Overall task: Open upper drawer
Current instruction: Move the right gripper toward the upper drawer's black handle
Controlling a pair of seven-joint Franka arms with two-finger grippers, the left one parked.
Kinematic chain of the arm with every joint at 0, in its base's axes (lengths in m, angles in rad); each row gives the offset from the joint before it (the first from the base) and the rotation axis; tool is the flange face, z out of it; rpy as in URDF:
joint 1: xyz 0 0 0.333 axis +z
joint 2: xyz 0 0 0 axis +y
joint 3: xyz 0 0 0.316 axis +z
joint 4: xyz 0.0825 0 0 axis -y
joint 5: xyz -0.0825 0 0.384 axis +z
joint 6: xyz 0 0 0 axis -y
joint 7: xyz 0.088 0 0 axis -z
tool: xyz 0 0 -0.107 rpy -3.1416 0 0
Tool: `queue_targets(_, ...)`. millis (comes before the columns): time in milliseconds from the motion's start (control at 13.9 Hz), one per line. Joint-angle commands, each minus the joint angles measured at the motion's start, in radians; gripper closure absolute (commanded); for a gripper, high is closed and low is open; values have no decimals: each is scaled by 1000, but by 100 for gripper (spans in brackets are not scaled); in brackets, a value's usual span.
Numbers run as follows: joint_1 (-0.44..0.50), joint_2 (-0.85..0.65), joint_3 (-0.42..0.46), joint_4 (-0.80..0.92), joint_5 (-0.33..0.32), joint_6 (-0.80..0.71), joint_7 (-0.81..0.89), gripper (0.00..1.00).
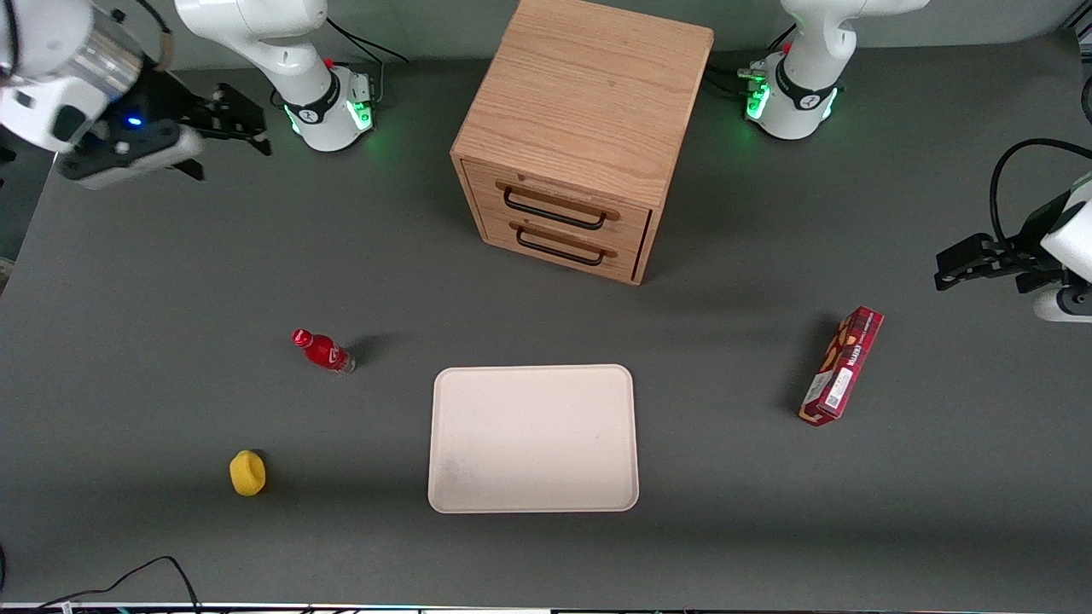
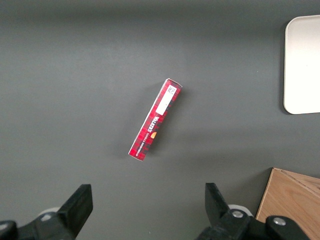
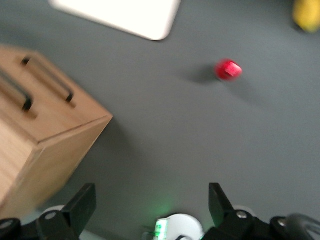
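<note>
Gripper [image 1: 229, 128] hovers high near the working arm's base, fingers spread wide and holding nothing, well apart from the closed upper drawer [image 1: 554, 205] of the oak cabinet [image 1: 589, 102] on the table [image 1: 171, 256].

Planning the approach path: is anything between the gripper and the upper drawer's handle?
Nothing visible. The gripper, fingers open, hangs above bare table toward the working arm's end. The upper drawer is shut, its handle clear. The red bottle and tray lie nearer the front camera, off that line.
</note>
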Motion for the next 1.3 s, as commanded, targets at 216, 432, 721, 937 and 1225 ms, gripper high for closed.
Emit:
queue_targets(216, -9, 329, 199, 166, 196, 76, -325, 0)
queue_targets(432, -1, 475, 306, 165, 174, 235, -311, 0)
queue_targets(721, 3, 610, 396, 165, 84, 360, -195, 0)
queue_targets(937, 11, 682, 467, 162, 22, 429, -95, 0)
queue_targets(1225, 46, 696, 488, 147, 19, 446, -49, 0)
